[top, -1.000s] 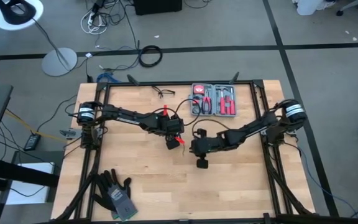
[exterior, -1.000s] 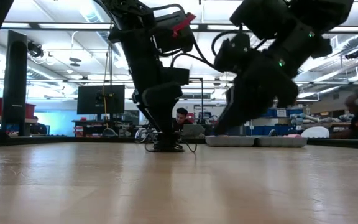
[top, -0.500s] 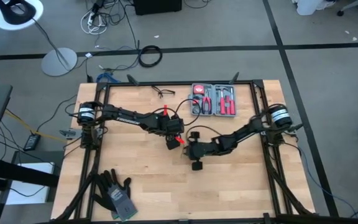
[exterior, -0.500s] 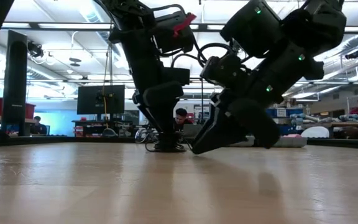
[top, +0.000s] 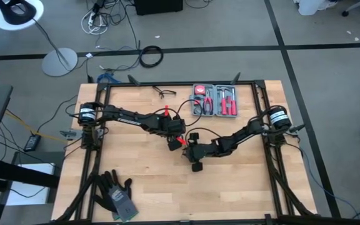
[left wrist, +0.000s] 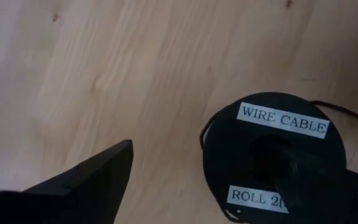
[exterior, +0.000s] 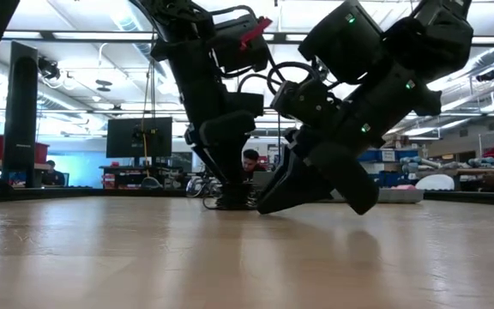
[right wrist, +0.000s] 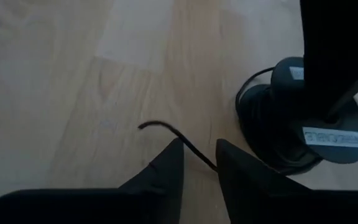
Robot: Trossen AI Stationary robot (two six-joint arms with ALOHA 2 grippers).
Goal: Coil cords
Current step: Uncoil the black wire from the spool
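Both arms bent inward, meeting mid-table over the spool

Left gripper [top: 172,145] lowered onto the black spool [left wrist: 272,155] labelled "WIRE CABLE", fingers [left wrist: 86,180] spread wide around it, one resting on its hub. Right gripper [right wrist: 199,163] tilted low just beside, jaws narrowly apart with the thin black cord [right wrist: 176,138] running between them; free end lying on the wood table [top: 230,181].
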